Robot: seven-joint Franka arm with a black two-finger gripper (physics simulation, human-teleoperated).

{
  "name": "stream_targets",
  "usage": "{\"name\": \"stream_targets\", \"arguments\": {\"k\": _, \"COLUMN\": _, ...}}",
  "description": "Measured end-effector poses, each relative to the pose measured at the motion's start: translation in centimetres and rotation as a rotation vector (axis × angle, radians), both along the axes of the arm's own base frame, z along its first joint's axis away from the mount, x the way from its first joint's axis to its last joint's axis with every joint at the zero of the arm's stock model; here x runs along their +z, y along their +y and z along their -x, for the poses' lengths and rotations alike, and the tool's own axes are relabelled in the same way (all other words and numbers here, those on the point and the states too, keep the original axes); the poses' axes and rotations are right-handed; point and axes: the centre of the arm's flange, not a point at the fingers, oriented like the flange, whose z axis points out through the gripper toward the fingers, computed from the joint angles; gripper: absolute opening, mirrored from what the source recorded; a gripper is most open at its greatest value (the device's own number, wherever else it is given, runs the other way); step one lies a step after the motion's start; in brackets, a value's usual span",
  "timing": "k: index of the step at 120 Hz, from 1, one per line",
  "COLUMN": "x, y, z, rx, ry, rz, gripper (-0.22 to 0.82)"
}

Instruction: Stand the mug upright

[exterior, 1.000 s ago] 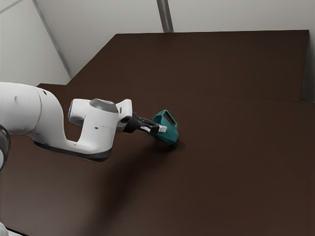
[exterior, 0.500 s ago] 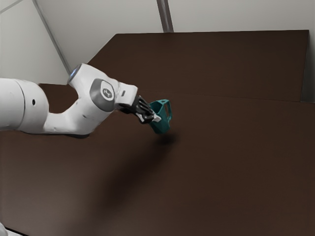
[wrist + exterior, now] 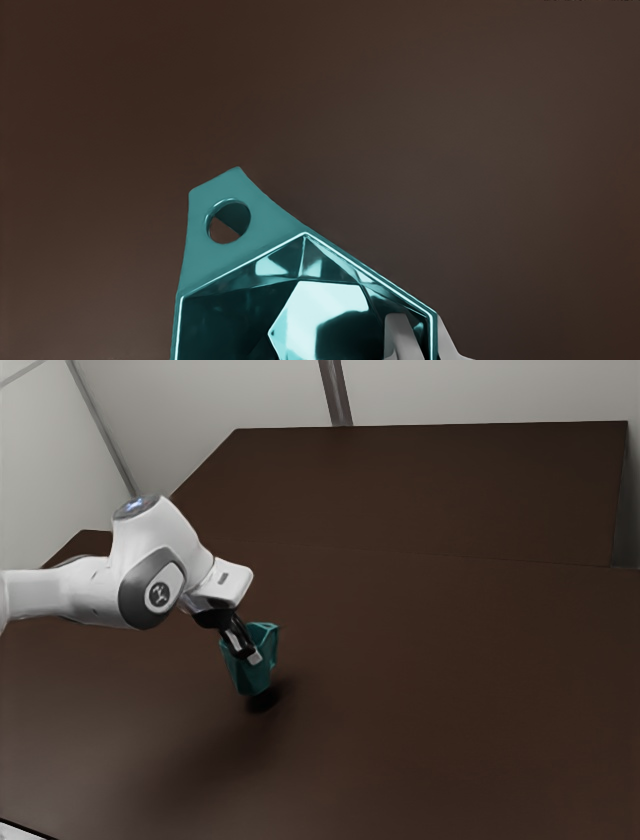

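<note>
"Where is the mug (image 3: 257, 679)?"

"Over the bench (image 3: 450, 690), well in from the edge at the exterior view's lower left and well apart from the corner at the upper left. Its mouth faces up, though the body leans a little."

"And the tool (image 3: 250, 656)?"

"Clamped on the mug's wall: one finger (image 3: 399, 337) goes down inside the mouth, the other lies against the outside."

"Why pinch the wall there?"

"My guess is that it suits the job. A single wall is thin enough to fit between the fingers, and a hold near the rim (image 3: 371, 272) leaves the base free to meet the bench."

"The handle (image 3: 212, 262) isn't used, then?"

"No, it stands out from another side of the body, clear of the fingers. Nothing there should get in the way of letting go."

"Is the base down?"

"I can't tell. The dark shadow (image 3: 263, 702) lies just beside it, so any gap looks small. If there is one, I'd lower gently and square the base before opening; let go while it leans, and it could rock or tip."
</note>
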Motion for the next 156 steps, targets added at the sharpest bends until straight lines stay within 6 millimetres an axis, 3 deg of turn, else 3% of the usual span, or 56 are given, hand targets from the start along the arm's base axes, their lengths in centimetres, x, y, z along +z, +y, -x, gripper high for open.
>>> {"name": "stream_targets", "arguments": {"k": 36, "x": -1.8, "y": 0.3, "z": 1.4, "rx": 0.199, "ry": -0.053, "rz": 0.007, "gripper": -0.18}}
{"name": "stream_targets", "arguments": {"k": 124, "x": -3.6, "y": 0.2, "z": 0.7, "rx": 0.452, "ry": -0.021, "rz": 0.040, "gripper": -0.18}}
{"name": "stream_targets", "arguments": {"k": 156, "x": -3.7, "y": 0.1, "z": 0.7, "rx": 0.491, "ry": -0.007, "rz": 0.047, "gripper": -0.04}}
